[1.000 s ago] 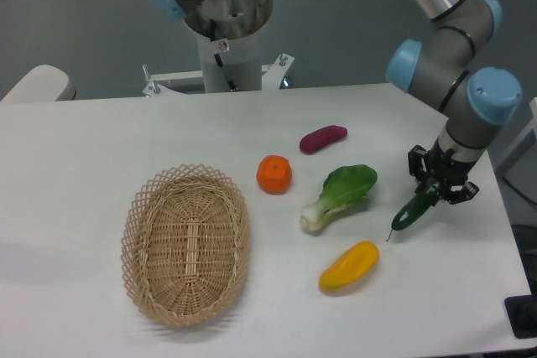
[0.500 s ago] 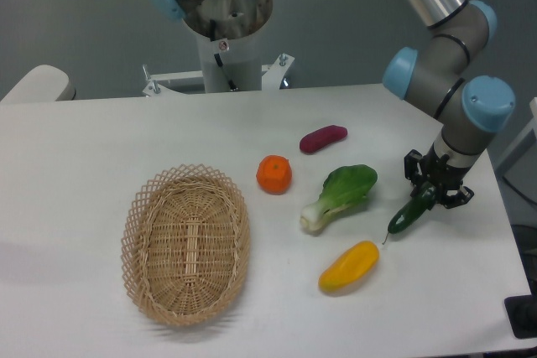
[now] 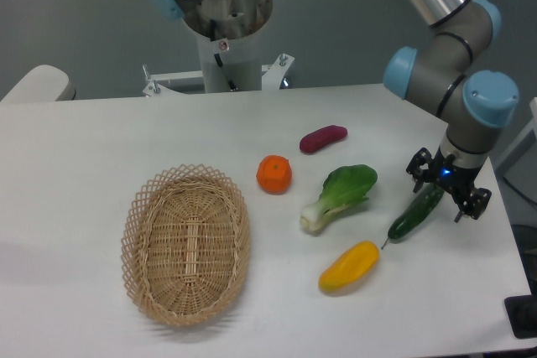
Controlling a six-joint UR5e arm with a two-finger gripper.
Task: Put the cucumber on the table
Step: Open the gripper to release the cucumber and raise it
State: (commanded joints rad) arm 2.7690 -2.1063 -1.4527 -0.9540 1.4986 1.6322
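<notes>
The dark green cucumber (image 3: 416,213) lies on the white table (image 3: 92,148) at the right, slanted, with its thin stem end pointing down-left toward the yellow pepper (image 3: 349,266). My gripper (image 3: 448,184) is open, its two fingers spread wide on either side of the cucumber's upper end. The fingers do not grip it.
A bok choy (image 3: 341,194) lies left of the cucumber. An orange (image 3: 274,173) and a purple vegetable (image 3: 323,137) lie further back. The oval wicker basket (image 3: 186,243) stands at the front left. The table's right edge is close behind the gripper.
The gripper has opened and let go of the cucumber, which now rests on the table slightly lower than before. The fingers have spread apart.
</notes>
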